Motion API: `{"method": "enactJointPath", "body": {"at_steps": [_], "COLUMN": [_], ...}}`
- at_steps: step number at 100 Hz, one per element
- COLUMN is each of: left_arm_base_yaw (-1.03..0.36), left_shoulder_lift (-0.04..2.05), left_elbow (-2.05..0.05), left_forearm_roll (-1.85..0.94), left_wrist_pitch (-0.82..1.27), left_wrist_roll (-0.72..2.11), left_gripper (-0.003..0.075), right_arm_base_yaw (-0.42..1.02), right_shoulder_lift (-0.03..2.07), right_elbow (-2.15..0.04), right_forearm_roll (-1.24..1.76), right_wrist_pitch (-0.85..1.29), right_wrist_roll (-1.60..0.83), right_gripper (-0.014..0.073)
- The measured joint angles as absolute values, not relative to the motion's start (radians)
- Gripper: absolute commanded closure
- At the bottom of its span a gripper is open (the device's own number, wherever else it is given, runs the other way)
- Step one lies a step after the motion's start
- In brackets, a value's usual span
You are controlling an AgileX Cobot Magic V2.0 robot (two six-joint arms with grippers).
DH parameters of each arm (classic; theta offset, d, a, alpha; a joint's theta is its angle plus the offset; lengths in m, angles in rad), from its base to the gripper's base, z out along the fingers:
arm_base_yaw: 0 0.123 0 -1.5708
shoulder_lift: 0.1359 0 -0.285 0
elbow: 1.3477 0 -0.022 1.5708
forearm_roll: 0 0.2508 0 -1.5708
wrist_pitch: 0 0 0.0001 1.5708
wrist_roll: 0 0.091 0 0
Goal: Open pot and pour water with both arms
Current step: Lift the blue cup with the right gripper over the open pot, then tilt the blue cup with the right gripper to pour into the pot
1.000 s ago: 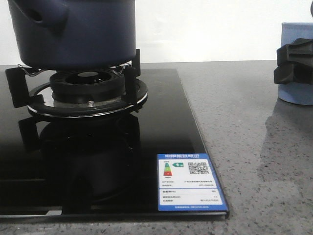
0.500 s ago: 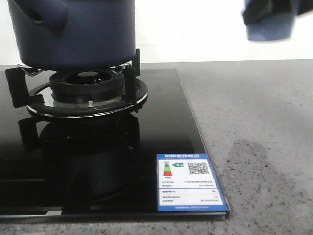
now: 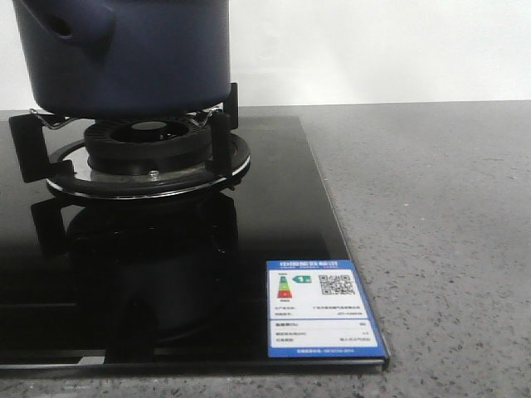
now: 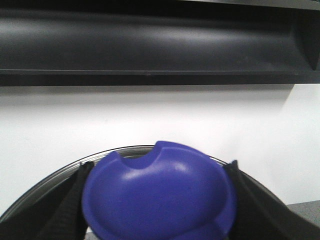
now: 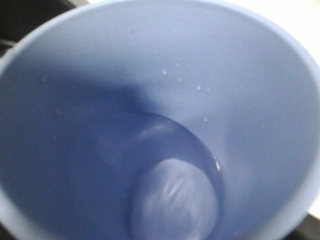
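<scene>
front view. we list a pot (image 3: pixel 124 54), dark navy and matte, seated on the black grate (image 3: pixel 224 124) of a gas burner (image 3: pixel 145 137). its stubby hollow handle (image 3: pixel 70 25) juts toward the camera at the upper left, and the top of the pot is cut off by the frame, so we cannot tell whether it is covered. the burner sits in a glossy black glass hob (image 3: pixel 249 240), which mirrors the burner below it. a blue-bordered energy label (image 3: pixel 322 308) with a qr code is stuck near the hob's front right corner. to the right of the hob runs a grey speckled counter (image 3: pixel 440 232), with a white wall (image 3: pixel 373 50) behind. we see neither arm in this view.

left wrist view. we list a blue knob (image 4: pixel 159 196), rounded with a notch in its upper edge, set on a glass lid (image 4: pixel 60 172) with a metal rim. the left gripper (image 4: pixel 159 200) has a dark finger pressed against each side of the knob, closed upon it. behind stand the white wall and a dark shelf (image 4: pixel 150 45).

right wrist view. we list a pale blue cup (image 5: pixel 225 75), its inside filling the frame, with a little water (image 5: pixel 170 195) at the bottom and droplets on the wall. the right gripper's fingers barely show here, at the bottom corners, so we cannot tell how they stand.
</scene>
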State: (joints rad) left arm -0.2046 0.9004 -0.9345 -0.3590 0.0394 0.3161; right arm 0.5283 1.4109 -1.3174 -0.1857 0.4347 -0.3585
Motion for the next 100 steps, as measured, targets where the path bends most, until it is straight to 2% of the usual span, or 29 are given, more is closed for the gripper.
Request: {"method": "enactJointPath", "body": {"at_steps": [42,78,100], "left_arm_base_yaw": [-0.205,-0.205,-0.205], "left_shoulder_lift": [0.9,0.9,0.9], "left_elbow": [-0.935,-0.935,-0.935], "left_forearm_roll": [-0.359,-0.357,-0.357], "left_wrist_pitch": [0.041,0.041,0.041], "left_wrist_roll": [0.316,0.316,0.316], "left_gripper": [0.0318,0.0318,0.0318], "right_arm_base_yaw": [0.628,0.669,0.67], "right_shoulder_lift": [1.651,1.706,1.706], "right_elbow": [-1.624,-1.64,-1.64], "right_forearm_roll": [-0.445,-0.715,-0.777], "right_wrist_pitch": [0.644,0.632,0.601], "right_wrist_roll": [-0.358,-0.358,-0.358], "right_gripper": [0.0268,0.0268,0.0268]}}
